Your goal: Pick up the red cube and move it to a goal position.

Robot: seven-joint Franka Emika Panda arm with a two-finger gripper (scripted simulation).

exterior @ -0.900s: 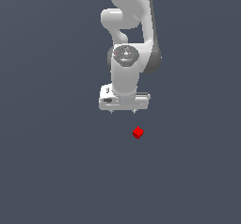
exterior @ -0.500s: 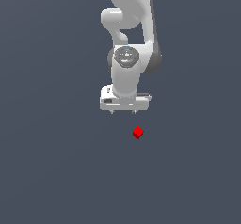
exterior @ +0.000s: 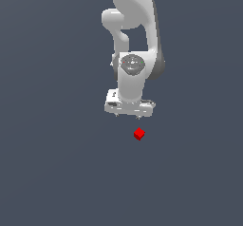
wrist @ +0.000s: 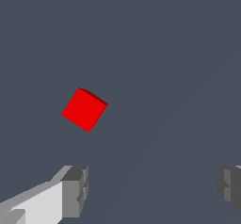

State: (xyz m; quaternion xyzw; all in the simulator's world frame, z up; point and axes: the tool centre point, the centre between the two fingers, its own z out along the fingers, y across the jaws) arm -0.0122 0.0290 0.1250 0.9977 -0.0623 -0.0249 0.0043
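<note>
The red cube (exterior: 139,134) looks plain and matt — flat colour, no gloss. The arm (exterior: 135,40) above it is smooth white plastic with a soft sheen — its fingertips (wrist: 75,191) are dull grey.

Exterior view faces the arm (exterior: 135,54) from afar; wrist view looks down close.

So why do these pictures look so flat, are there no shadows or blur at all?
Exterior view: even light, no cast shadow under the red cube, only soft shading on the white arm. Wrist view: the cube is sharp, one face darker; the open jaws' fingers look blocky, cut by the frame edge.
</note>
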